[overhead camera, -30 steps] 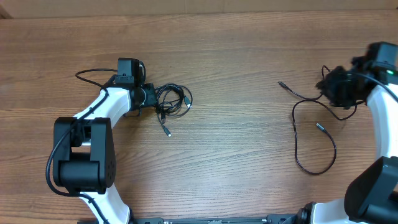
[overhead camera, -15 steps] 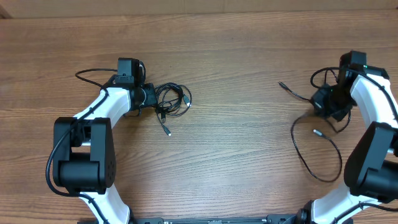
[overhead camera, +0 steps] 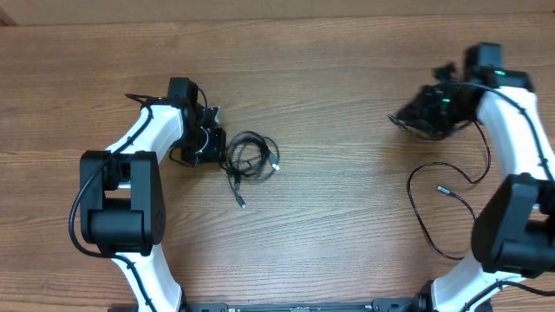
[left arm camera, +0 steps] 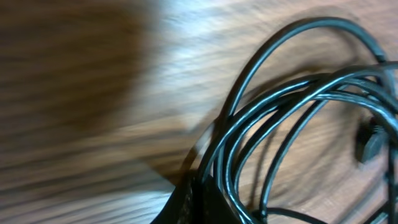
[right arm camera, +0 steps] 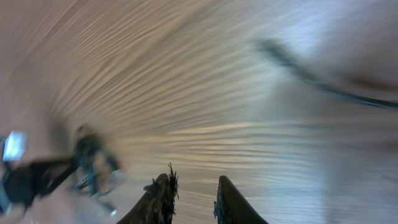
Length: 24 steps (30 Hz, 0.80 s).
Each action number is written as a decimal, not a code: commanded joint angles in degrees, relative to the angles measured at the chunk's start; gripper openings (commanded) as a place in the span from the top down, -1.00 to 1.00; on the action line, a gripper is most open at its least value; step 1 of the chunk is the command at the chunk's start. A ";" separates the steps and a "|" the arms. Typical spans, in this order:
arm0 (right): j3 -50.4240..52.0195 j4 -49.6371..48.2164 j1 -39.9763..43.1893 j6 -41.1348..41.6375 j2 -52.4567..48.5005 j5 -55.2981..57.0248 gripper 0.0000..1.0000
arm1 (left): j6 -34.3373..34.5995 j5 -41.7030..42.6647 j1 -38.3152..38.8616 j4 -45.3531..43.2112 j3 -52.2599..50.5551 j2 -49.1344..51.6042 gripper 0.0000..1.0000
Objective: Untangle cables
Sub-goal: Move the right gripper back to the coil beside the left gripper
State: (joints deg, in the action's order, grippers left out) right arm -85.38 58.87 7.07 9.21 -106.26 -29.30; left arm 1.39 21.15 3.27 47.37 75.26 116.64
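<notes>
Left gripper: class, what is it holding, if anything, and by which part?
The left gripper is shut on the coiled cables, pinching the bunched strands at the edge of the coil nearest the arm.

— Are we making out any lettering, label, brand or number anywhere in these views?
— No, we are not reading a single one. We are looking over the overhead view and both wrist views and finding nothing legible, and the two wrist views are coming through blurred.
</notes>
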 commanded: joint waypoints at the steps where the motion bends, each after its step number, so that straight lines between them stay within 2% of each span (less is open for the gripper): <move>1: -0.11 -2.78 -6.29 -3.10 -0.02 -4.31 0.54 | -4.00 9.35 0.55 0.46 -1.29 4.04 0.91; 8: -0.09 -6.38 -20.83 1.60 -2.27 8.63 0.41 | -3.98 9.75 0.61 0.66 -1.29 4.04 0.92; 12: -0.09 -6.78 -28.57 6.16 -4.35 14.73 0.40 | -2.93 8.59 0.61 0.63 -1.29 4.04 0.91; 20: -0.09 -7.74 -35.71 9.07 -7.37 17.92 0.38 | -2.08 7.80 0.48 1.25 -1.27 4.04 0.90; 24: -0.09 -8.94 -37.03 11.23 -9.42 19.04 0.38 | -2.03 4.68 0.48 1.07 -1.27 4.07 0.90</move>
State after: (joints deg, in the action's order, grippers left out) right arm -85.38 50.50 -29.41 17.85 -113.73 -12.91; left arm -1.26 30.46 3.29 48.23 75.24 118.58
